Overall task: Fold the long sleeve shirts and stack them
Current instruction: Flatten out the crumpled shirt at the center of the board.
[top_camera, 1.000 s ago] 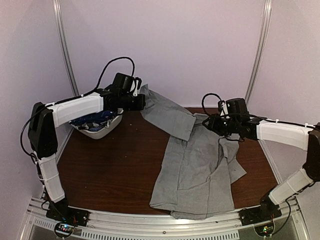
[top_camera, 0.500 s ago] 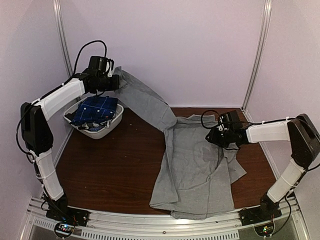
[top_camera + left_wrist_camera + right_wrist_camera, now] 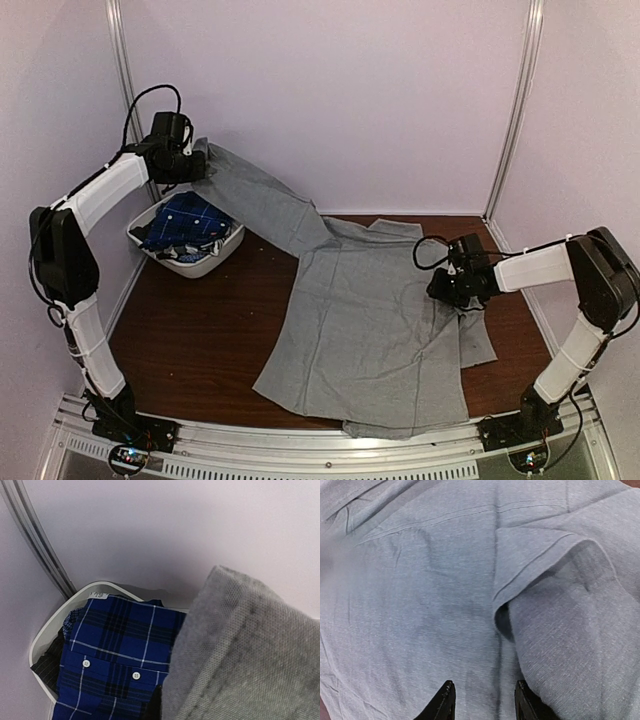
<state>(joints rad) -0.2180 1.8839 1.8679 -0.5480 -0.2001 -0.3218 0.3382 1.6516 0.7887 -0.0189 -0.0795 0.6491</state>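
Drawn further left in the left gripper's pinch, the grey shirt is laid out, not yet folded; the right gripper's fingers are held apart.

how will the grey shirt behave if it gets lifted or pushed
Probably very floppy: the grey shirt sags in a drape from the left gripper down to the table. Pushed, it would likely bunch rather than slide whole; folds ridge up near the right gripper.
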